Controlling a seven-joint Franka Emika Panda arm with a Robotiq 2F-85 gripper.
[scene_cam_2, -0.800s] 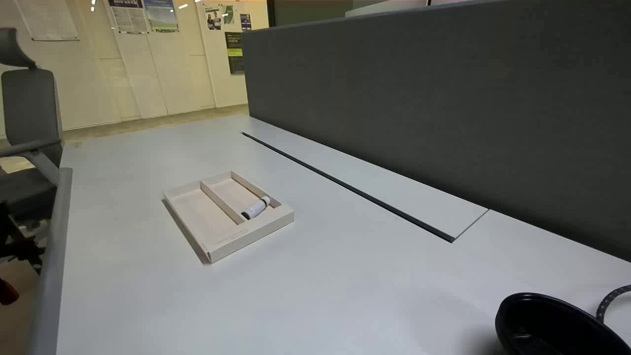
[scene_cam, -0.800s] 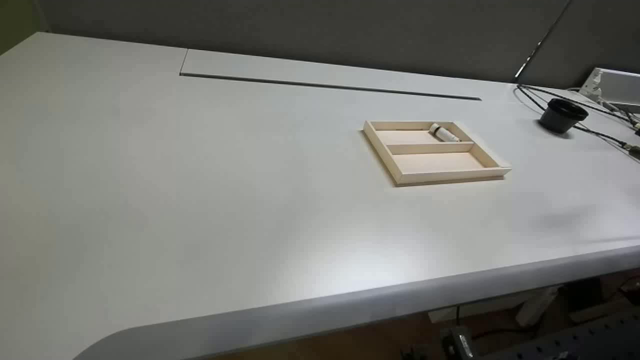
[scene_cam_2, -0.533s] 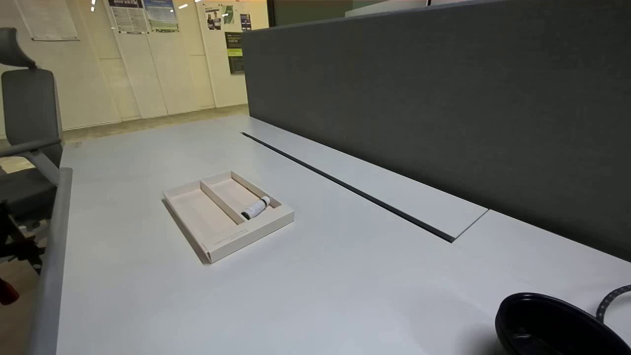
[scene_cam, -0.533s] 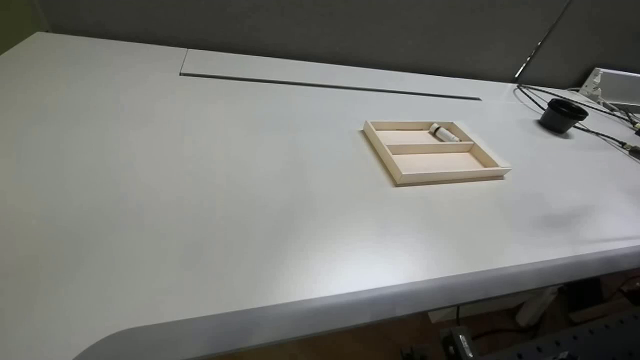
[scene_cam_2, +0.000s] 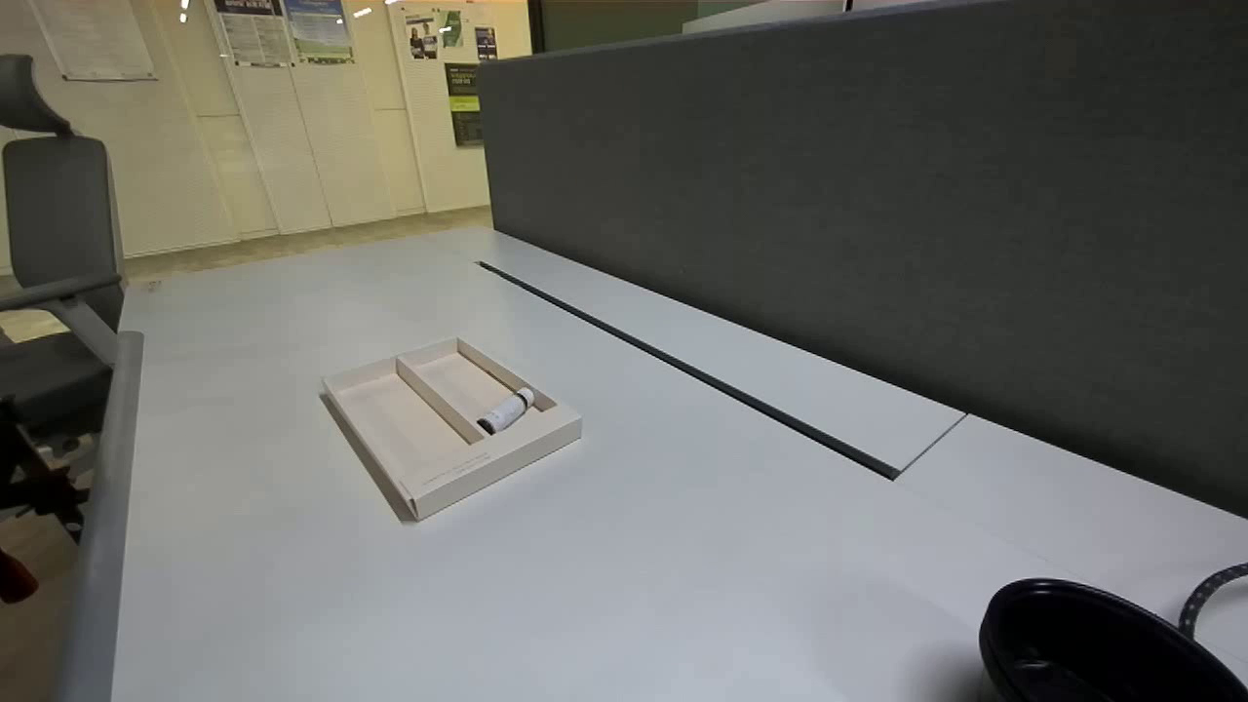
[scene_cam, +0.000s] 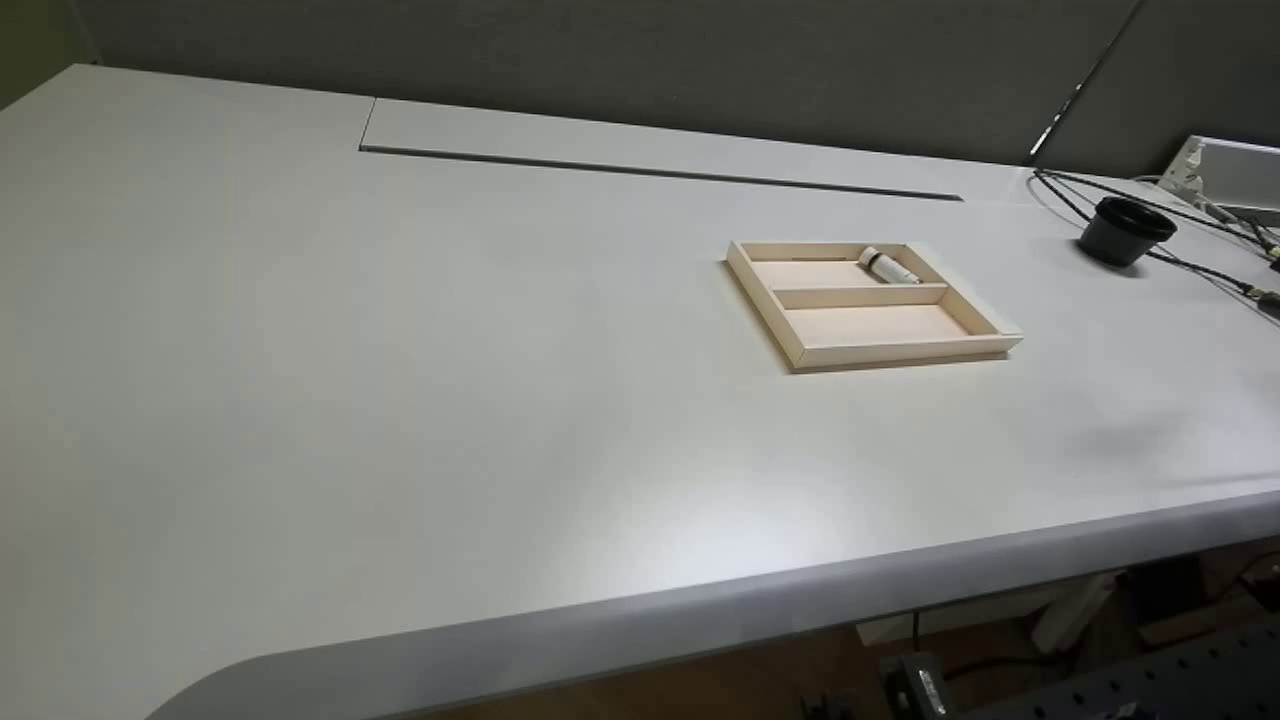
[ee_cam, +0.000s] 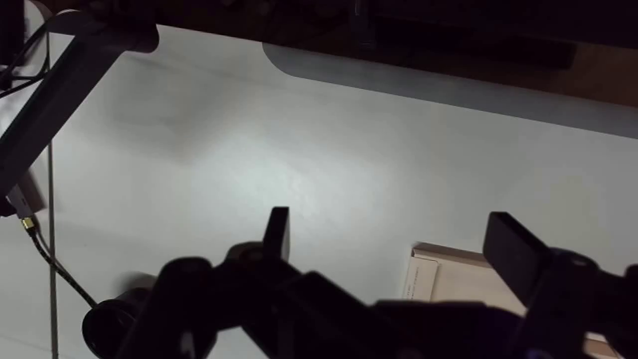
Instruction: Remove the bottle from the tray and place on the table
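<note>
Two compartments in that pale wooden tray [scene_cam: 908, 352], and the bottle [scene_cam: 889, 267] is lying on its side in the one closer to the grey partition [scene_cam_2: 858, 214]. So yeah, bottle's in the tray, and the tray sits flat on the table [scene_cam: 450, 380]. It's at a slant down toward the end with the printing (way too small to read). Its dark tip is right by the divider [scene_cam_2: 436, 399], can't tell if they actually touch, and the end with the dark ring points at the outer wall.

Jaws are spread wide in the wrist view, pads [ee_cam: 516, 254] well apart, and they've got hold of nothing. You just see table between the tips, plus a corner of the tray lower down, partly hidden by the jaws.

Other stuff: a black cup [scene_cam: 1125, 235] stands on the table in both exterior views, well apart from the tray, with a cable [scene_cam_2: 1196, 596] near it. A dark slot [scene_cam_2: 780, 416] runs along the table between tray and partition. In an exterior view there's also an office chair [scene_cam_2: 60, 234] beside the table and posters [scene_cam_2: 320, 31] on the wall behind.
</note>
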